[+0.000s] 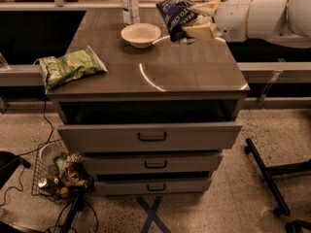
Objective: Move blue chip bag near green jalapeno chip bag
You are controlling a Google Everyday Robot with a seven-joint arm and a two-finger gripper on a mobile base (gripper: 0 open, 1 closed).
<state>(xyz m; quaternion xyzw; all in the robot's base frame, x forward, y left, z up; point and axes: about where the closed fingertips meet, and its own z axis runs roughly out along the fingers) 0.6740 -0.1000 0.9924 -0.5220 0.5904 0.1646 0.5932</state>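
The blue chip bag (176,16) is dark navy with white lettering. It hangs in the air above the back right of the counter, just right of the white bowl. My gripper (198,19) reaches in from the right on a white arm and is shut on the bag's right side. The green jalapeno chip bag (69,66) lies flat at the counter's front left corner, far from the blue bag.
A white bowl (140,34) sits at the back middle of the brown counter (160,72), with a clear plastic bottle (129,3) behind it. Three drawers (151,137) stand below, the top one slightly out. A wire basket of items (56,176) sits on the floor at left.
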